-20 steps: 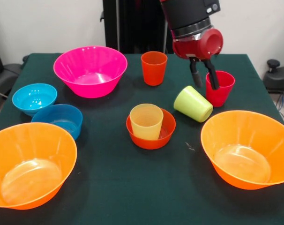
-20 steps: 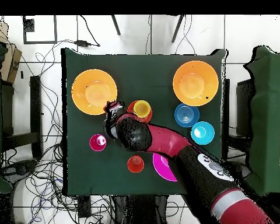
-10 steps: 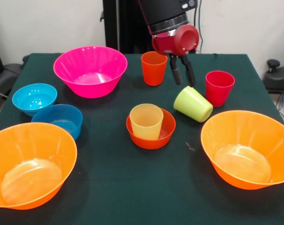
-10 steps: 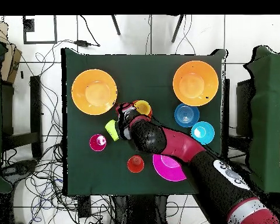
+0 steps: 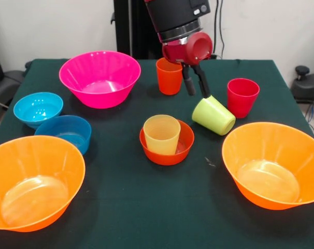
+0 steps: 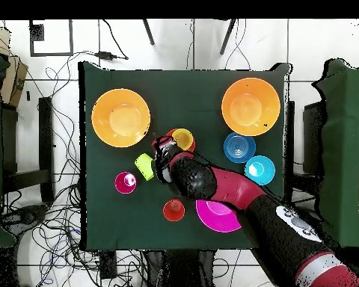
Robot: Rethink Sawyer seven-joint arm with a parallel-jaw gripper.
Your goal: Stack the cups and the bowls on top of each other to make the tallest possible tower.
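My gripper (image 5: pixel 197 92) hangs open and empty between the orange cup (image 5: pixel 170 75) and the red-pink cup (image 5: pixel 242 97). One fingertip (image 5: pixel 205 95) is just above the rim end of the lime green cup (image 5: pixel 214 115), which lies on its side. The pale yellow cup (image 5: pixel 161 134) stands upright in the small red-orange bowl (image 5: pixel 168 154). The large magenta bowl (image 5: pixel 100 78) is at the back left. In the overhead view the gripper (image 6: pixel 161 146) is between the lime cup (image 6: pixel 143 166) and the yellow cup (image 6: pixel 182 138).
Two large orange bowls (image 5: pixel 32 181) (image 5: pixel 273 163) sit at the front corners. The light blue bowl (image 5: pixel 38 108) and the darker blue bowl (image 5: pixel 66 133) sit side by side at the left. The arm hides part of the magenta bowl (image 6: pixel 216 217) in the overhead view.
The gripper has left the red-pink cup's rim and moved left in the front view, to just above the lying lime cup's rim. No cup or bowl has moved.
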